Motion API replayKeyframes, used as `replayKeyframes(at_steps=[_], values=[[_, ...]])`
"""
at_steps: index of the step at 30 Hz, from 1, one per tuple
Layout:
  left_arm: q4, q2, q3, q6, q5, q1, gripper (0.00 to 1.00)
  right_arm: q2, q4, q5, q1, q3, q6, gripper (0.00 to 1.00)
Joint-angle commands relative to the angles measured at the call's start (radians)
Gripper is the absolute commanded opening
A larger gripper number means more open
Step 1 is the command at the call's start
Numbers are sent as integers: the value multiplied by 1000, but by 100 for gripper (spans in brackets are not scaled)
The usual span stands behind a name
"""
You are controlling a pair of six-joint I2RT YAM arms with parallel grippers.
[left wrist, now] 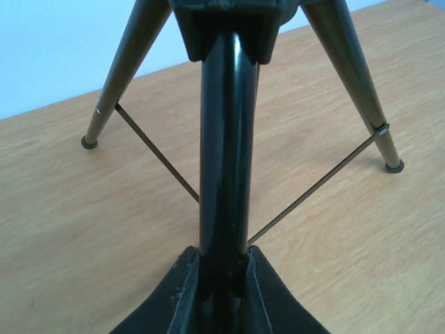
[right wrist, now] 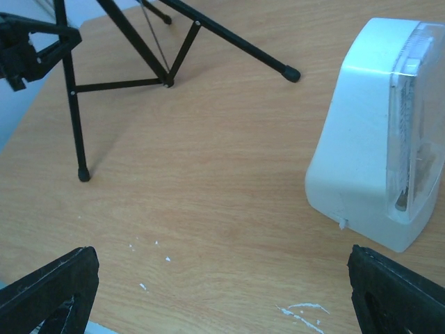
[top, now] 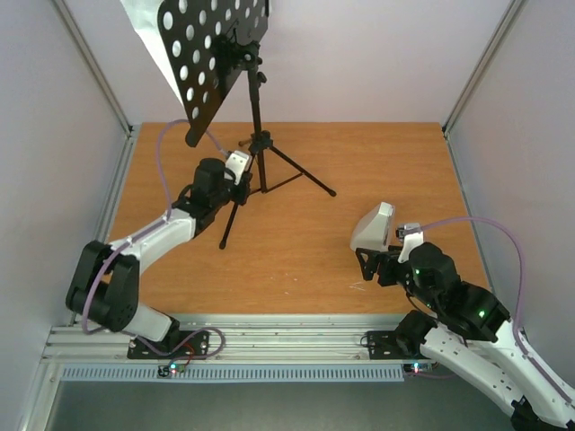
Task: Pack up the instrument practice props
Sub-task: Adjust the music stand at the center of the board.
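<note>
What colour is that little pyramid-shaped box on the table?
The metronome is white with a see-through front, best seen in the right wrist view.

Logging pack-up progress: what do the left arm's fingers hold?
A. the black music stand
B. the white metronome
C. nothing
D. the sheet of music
A: in the left wrist view the fingers clamp a black tube of the music stand; the metronome stands free.

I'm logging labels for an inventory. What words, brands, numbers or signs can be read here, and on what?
No text can be read in any view.
metronome: anything behind its clear front is too blurred to read.
sheet of music: only plain white shows, no print readable.
music stand: no label visible.
</note>
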Motion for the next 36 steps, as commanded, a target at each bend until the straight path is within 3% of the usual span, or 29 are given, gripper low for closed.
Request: replayKeyframes(at_steps=[1,11,17,24,29,32,36], values=[[-2,-134,-73,-75,-283,-79,1,32,39,-22,6,-9,-23,98],[-106,-275,-221,-378,-575,-287,0,116,111,-89,5,-21,-22,98],[-144,-274,-203,-527,-665,-423,0,123,123,-94,5,-31,-3,99],[-203,-230,-167,-622,-672,-475,3,132,102,-97,6,-30,25,98],[-233,-299,-160,-587,-650,-478,43,135,102,-129,6,-34,20,96],[-315,-370,-154,-551,-724,-479,71,168,105,-121,6,-23,33,95],[-393,-472,-178,-505,-778,-464,90,228,168,-132,8,-11,42,95]])
